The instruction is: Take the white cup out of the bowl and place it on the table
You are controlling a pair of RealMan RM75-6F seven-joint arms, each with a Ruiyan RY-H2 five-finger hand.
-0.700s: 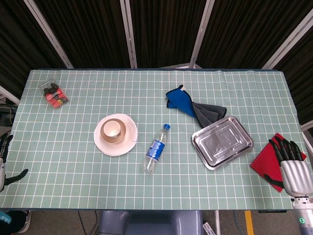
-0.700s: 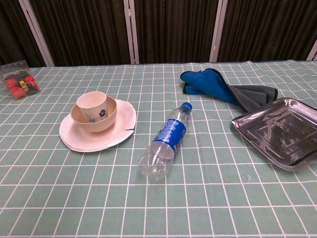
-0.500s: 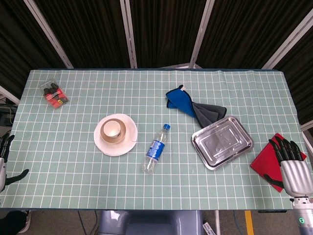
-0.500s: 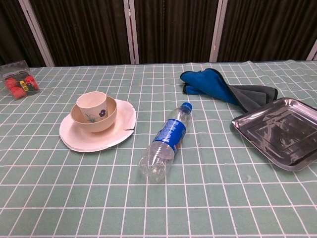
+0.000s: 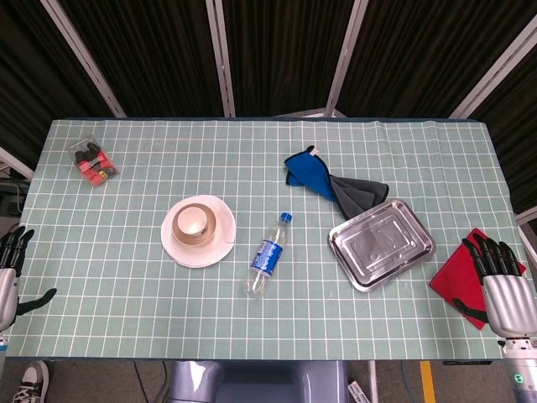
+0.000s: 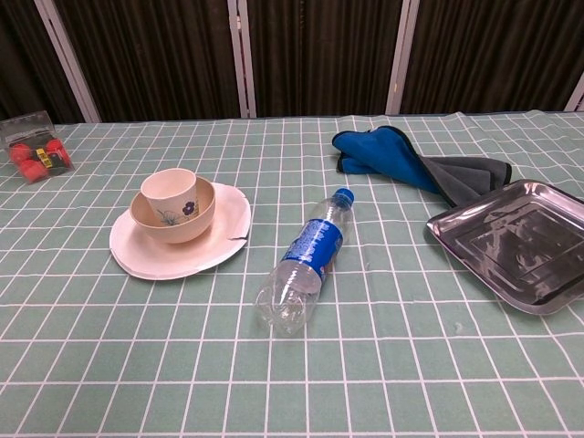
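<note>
Over at the table's left edge, well to the left of the bowl (image 6: 173,214), the left hand (image 5: 10,273) hangs with fingers spread and nothing in it. The white cup (image 6: 169,191) stands upright inside that bowl, its rim poking above the bowl's edge, and the bowl sits on a white plate (image 6: 203,257). The cup looks small, light and stiff, likely smooth-sided and a bit slippery, so I'd pinch it at the exposed rim, thumb outside and fingers inside. The cup carries a small blue flower print. To the right of the bowl lies a clear bottle (image 6: 306,268) with a blue label; its writing is too small to read. Far to the right of the bowl, the right hand (image 5: 502,285) hovers over a red cloth (image 5: 453,273), fingers apart, empty.
</note>
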